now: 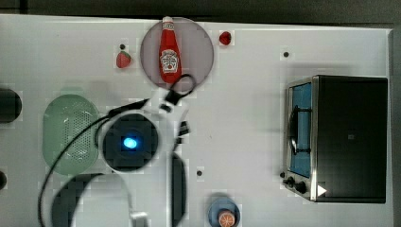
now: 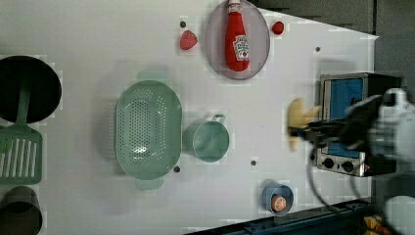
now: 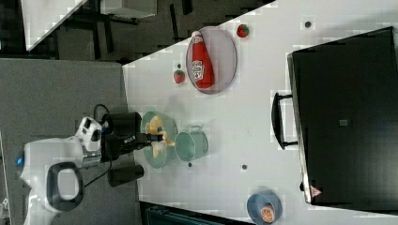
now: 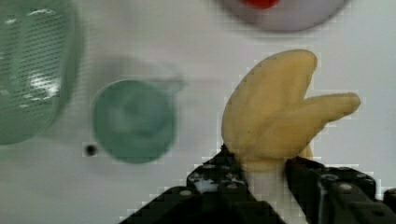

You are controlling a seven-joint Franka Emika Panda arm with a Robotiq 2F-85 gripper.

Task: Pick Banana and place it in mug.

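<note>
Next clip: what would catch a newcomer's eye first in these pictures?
The yellow banana held in the end effector, lifted off the white table, stands out most. Beside it in the wrist view sits the empty pale-green mug, next to the green colander. At the top view's top, a red ketchup bottle lies on a grey plate.

Your way to the mug (image 2: 209,141) is open from above, its mouth unblocked, but the colander (image 2: 147,128) stands just beside it mid-worktop (image 2: 98,39).
</note>
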